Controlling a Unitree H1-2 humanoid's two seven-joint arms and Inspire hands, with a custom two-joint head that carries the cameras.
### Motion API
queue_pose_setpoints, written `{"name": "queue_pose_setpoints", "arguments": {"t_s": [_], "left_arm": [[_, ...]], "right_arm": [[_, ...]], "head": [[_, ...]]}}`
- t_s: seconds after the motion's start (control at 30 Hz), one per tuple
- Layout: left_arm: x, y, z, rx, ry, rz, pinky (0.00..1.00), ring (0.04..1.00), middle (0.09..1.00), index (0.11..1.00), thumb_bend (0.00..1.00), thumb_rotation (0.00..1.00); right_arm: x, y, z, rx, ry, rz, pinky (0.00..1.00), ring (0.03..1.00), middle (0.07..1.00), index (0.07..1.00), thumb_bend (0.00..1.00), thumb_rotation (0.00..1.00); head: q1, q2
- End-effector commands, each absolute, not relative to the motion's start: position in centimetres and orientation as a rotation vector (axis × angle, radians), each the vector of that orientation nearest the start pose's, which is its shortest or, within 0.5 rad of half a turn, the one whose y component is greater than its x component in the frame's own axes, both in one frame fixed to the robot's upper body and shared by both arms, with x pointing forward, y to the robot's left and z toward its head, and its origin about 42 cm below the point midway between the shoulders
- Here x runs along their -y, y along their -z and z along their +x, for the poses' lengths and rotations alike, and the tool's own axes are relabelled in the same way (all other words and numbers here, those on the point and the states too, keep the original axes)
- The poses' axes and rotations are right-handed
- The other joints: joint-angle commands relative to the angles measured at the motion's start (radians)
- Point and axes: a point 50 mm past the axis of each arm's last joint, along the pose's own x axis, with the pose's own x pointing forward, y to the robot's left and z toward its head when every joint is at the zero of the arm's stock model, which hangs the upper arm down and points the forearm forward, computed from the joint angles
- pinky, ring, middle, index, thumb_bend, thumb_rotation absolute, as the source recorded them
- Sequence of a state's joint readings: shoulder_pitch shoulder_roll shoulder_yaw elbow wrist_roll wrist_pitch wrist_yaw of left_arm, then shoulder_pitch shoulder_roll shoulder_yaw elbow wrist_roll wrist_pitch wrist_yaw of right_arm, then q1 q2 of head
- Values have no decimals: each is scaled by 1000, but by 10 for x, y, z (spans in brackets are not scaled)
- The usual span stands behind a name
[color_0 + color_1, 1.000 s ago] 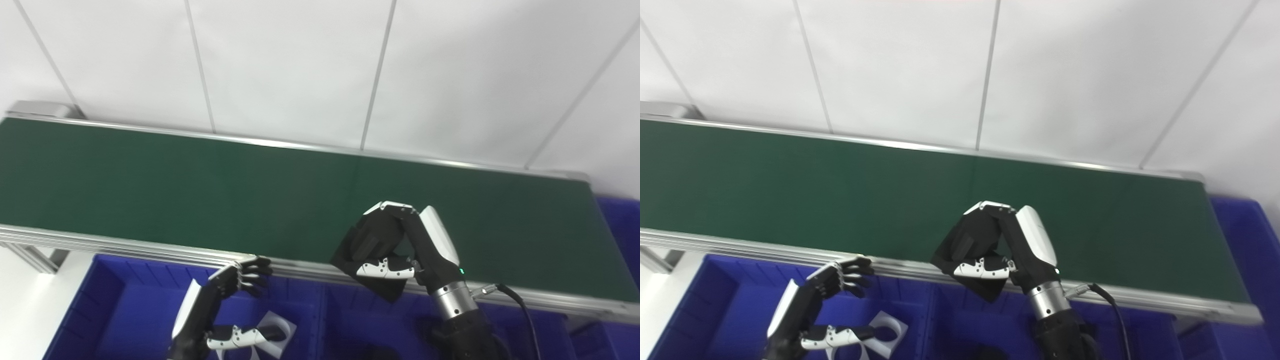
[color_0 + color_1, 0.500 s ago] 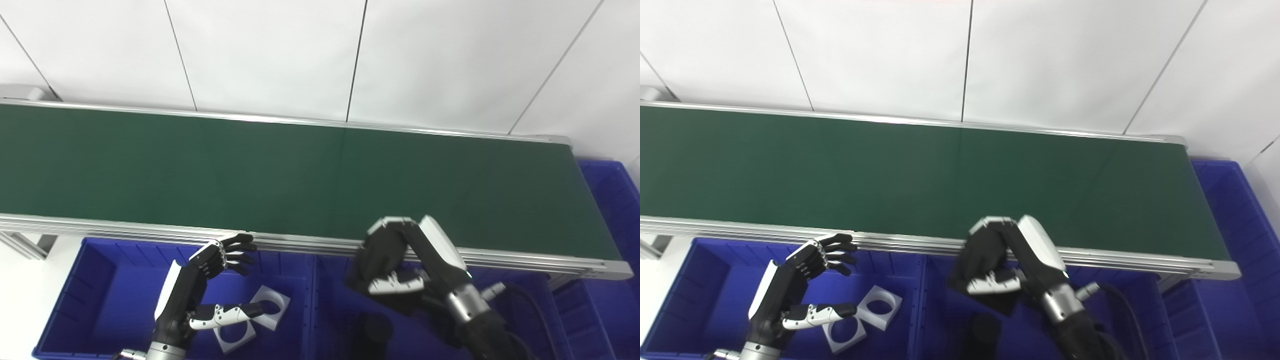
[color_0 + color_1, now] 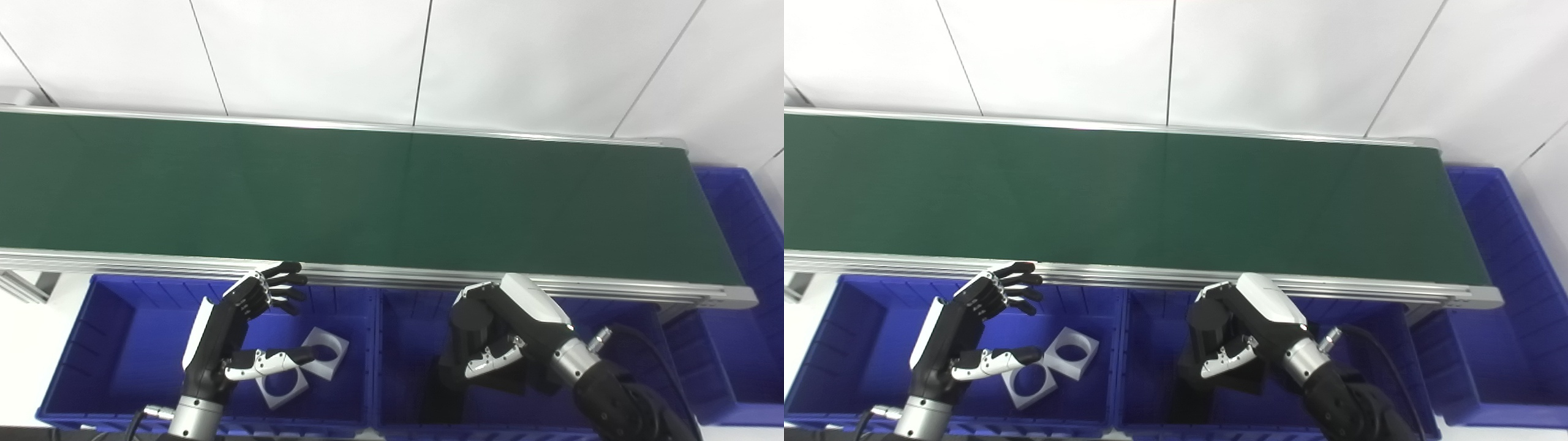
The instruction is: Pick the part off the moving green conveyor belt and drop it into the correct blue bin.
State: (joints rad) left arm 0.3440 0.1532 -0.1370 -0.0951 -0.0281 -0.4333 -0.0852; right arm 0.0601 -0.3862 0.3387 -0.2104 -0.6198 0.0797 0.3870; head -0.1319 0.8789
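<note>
The right robot hand [image 3: 499, 340] pinches a black part [image 3: 490, 383] over the middle blue bin [image 3: 404, 318]. The left robot hand [image 3: 236, 334] hangs spread above 2 white parts [image 3: 306, 367] in the left bin [image 3: 110, 318], beside the green conveyor belt [image 3: 367, 190].

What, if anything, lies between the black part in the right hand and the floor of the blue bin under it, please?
Another black part partly does: the right hand holds the flat black part inside the middle blue plastic bin, on whose floor the other one lies; the held part's underside is hidden.
</note>
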Motion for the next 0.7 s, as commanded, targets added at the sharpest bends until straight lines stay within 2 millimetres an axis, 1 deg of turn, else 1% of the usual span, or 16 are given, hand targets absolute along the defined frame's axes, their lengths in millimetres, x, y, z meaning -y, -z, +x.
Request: {"name": "queue_pose_setpoints", "arguments": {"t_s": [0.0, 0.13, 0.2, 0.23, 0.27, 0.3, 0.33, 0.37, 0.4, 0.53, 0.6, 0.63, 0.67], "left_arm": [[-231, -88, 161, 251, 187, 79, 496, 600, 689, 732, 860, 353], [-233, -89, 161, 254, 189, 81, 494, 601, 687, 733, 852, 348], [-234, -89, 160, 255, 190, 84, 493, 601, 686, 733, 851, 345], [-234, -89, 160, 255, 190, 81, 493, 601, 686, 734, 851, 345], [-235, -89, 160, 255, 190, 79, 494, 601, 686, 733, 853, 338], [-235, -90, 160, 256, 190, 77, 495, 602, 687, 732, 855, 333], [-236, -90, 159, 257, 191, 75, 495, 602, 688, 732, 855, 332], [-236, -90, 159, 258, 191, 74, 495, 602, 688, 732, 855, 331], [-237, -90, 159, 258, 192, 74, 494, 602, 688, 732, 853, 327], [-238, -90, 160, 258, 193, 70, 491, 603, 687, 732, 852, 325], [-239, -91, 160, 260, 197, 77, 492, 604, 687, 733, 843, 325], [-240, -91, 160, 261, 199, 77, 492, 604, 688, 733, 839, 323], [-240, -91, 160, 261, 199, 76, 492, 604, 688, 733, 839, 322]], "right_arm": [[228, -115, 248, -42, -641, -1052, 326, 404, 429, 539, 516, 1], [227, -115, 247, -62, -638, -1183, 371, 450, 452, 528, 519, 1], [226, -115, 247, -68, -641, -1260, 483, 521, 466, 523, 520, 4], [225, -115, 246, -67, -644, -1311, 514, 542, 470, 522, 520, 6], [225, -116, 246, -65, -645, -1344, 582, 604, 581, 507, 516, 93], [223, -117, 245, -71, -642, -1384, 678, 694, 695, 628, 614, 201], [222, -119, 244, -77, -638, -1411, 693, 709, 711, 655, 635, 218], [220, -120, 243, -83, -629, -1441, 723, 738, 743, 707, 675, 251], [220, -121, 243, -88, -623, -1461, 780, 777, 781, 751, 707, 299], [217, -124, 242, -120, -589, -1547, 885, 824, 815, 794, 711, 340], [215, -127, 241, -144, -588, -1575, 934, 850, 834, 810, 745, 363], [215, -129, 241, -156, -587, -1586, 967, 869, 847, 823, 780, 393], [214, -130, 240, -165, -586, -1593, 974, 873, 850, 826, 788, 401]], "head": [[-1, 5], [-3, 9], [-4, 10], [-4, 11], [-4, 12], [-5, 13], [-5, 14], [-6, 15], [-6, 15], [-10, 17], [-14, 17], [-12, 19], [-12, 19]]}}
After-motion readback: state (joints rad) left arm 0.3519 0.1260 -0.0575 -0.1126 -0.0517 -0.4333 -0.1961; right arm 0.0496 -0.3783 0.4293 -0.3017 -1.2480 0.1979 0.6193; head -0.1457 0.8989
